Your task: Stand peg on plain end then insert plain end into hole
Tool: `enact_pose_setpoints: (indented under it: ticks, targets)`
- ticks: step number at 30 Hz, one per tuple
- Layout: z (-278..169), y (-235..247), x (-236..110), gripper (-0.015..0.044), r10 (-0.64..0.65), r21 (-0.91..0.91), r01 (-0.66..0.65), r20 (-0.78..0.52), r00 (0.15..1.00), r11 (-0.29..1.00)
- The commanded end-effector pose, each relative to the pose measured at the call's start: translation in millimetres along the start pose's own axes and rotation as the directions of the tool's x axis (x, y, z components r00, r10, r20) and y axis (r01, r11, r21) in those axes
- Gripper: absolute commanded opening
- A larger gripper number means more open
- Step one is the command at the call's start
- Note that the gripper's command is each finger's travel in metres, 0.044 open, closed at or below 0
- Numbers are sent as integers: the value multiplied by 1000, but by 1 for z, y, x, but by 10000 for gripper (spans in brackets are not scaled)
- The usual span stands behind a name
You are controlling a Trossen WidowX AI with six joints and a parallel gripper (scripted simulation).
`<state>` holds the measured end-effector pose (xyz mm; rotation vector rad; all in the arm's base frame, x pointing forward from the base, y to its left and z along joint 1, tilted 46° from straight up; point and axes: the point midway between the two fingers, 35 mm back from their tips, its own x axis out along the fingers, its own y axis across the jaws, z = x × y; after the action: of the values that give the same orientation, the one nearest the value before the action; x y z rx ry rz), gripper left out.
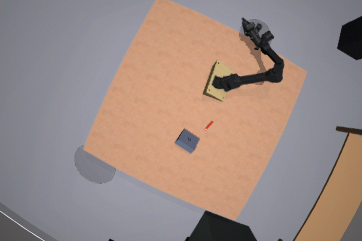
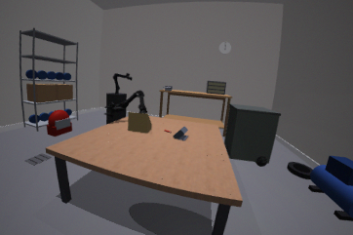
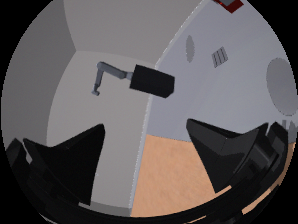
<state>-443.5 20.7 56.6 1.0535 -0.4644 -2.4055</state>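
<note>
The red peg [image 1: 209,125] [image 2: 168,131] lies flat on the table. In the top view its white band is at its lower-left end, which points toward the grey-blue block. The block's sloped panel [image 1: 185,137] [image 2: 180,133] shows one dark hole in its face in the top view. My gripper [image 1: 244,20] [image 3: 145,122] is open and empty. It is raised near the table's upper edge in the top view, far from the peg and the panel. The wrist view shows neither of them between or beyond the fingers.
The wooden table [image 1: 135,79] [image 2: 146,157] carries a yellow block [image 1: 218,66] [image 2: 138,123] at the arm's base. The arm bends above the table. In the wrist view, a table corner [image 3: 170,165], a wall and another arm on a dark pedestal [image 3: 152,81] lie beyond the fingers.
</note>
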Motion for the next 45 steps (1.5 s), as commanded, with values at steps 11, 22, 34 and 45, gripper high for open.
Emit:
enact_pose_setpoints:
  ticks: [11, 22, 34, 45]
  targets:
    - [26, -36, -43, 440, -135, 105, 125, 99, 986, 987]
    - [53, -80, -115, 440, -327, 270, 265, 222, 918, 926]
    - [69, -117, -202, 440, -523, 452, 356, 325, 788, 818]
    - [72, -138, -288, 440, -680, 610, 380, 387, 623, 695]
